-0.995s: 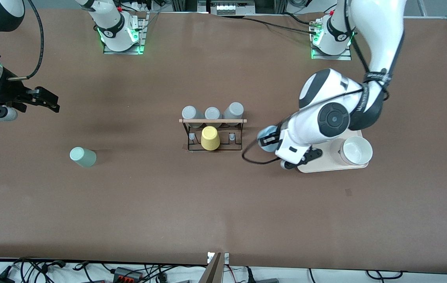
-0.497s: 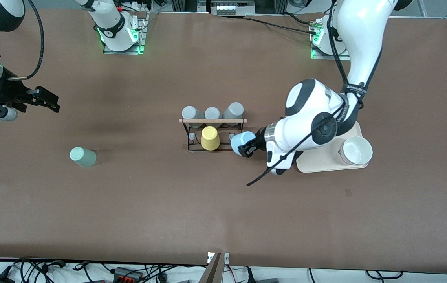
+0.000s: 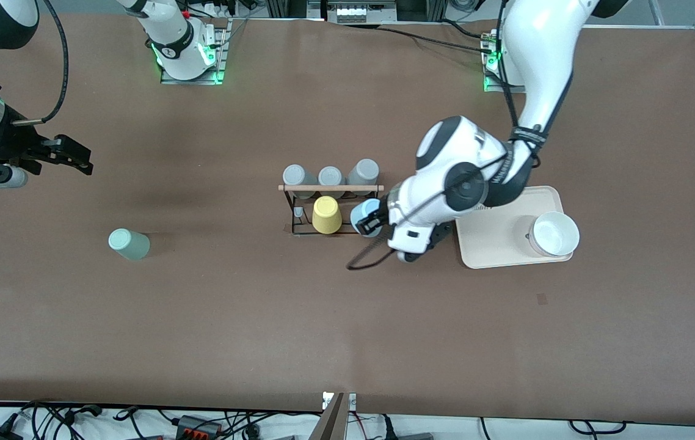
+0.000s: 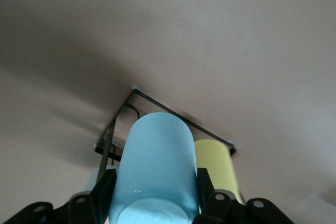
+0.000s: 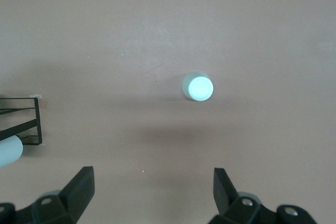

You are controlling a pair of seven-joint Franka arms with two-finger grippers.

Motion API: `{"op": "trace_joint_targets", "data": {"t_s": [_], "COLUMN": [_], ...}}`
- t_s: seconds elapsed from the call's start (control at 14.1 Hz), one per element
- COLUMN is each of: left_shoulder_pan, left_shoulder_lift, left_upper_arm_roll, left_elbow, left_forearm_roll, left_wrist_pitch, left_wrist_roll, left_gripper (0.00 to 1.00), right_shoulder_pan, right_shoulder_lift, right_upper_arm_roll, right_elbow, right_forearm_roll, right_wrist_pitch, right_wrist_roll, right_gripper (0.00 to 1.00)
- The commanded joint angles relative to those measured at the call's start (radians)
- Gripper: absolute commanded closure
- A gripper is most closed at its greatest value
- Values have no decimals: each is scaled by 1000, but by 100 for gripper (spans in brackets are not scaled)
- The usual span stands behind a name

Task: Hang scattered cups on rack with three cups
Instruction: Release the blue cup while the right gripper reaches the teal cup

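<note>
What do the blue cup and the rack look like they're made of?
Blue cup, shut in the left gripper over the rack: probably matte plastic or glazed ceramic; smooth, even colour, only faint highlights. Rack: thin black wire frame, likely painted metal, with a pale rod across the top that looks like bare wood. Right gripper waits open over the table.

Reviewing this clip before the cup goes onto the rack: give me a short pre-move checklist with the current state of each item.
1. Left gripper shut on the light blue cup: ok.
2. Light blue cup over the rack end nearest the cream tray, beside the yellow cup: ok.
3. Cup mouth lined up with a free peg: cannot tell, the peg is hidden.
4. Right gripper open, waiting over the table above the mint green cup: ok.
5. Mint green cup hung: not ok, it is on the table.
</note>
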Motion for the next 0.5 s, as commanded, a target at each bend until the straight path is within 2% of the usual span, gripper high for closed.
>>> {"op": "trace_joint_targets", "data": {"t_s": [0.0,0.07,0.21,0.28,0.36,0.43], "left_shoulder_pan": [-28,-31,-54,-49,-32,-5], "left_shoulder_lift": [20,20,31,35,35,28], "left_upper_arm_roll": [10,12,15,16,16,16], "left_elbow": [9,2,-6,-6,-5,-3], "left_forearm_roll": [41,41,47,46,47,50], "left_wrist_pitch": [-1,-1,0,-1,-4,-13], "left_wrist_roll": [-11,-13,-11,-6,1,21], "left_gripper": [99,98,86,66,30,0], "right_shoulder_pan": [-9,-10,-12,-15,-23,-36], "right_shoulder_lift": [74,101,146,169,196,224], "right_upper_arm_roll": [-2,-3,-5,-6,-9,-9], "right_elbow": [25,23,16,16,11,-9], "right_forearm_roll": [-11,-10,-11,-13,-14,-19], "right_wrist_pitch": [19,22,69,89,117,167], "right_wrist_roll": [-15,-16,-17,-17,-20,-32], "right_gripper": [0,0,0,0,0,0]}}
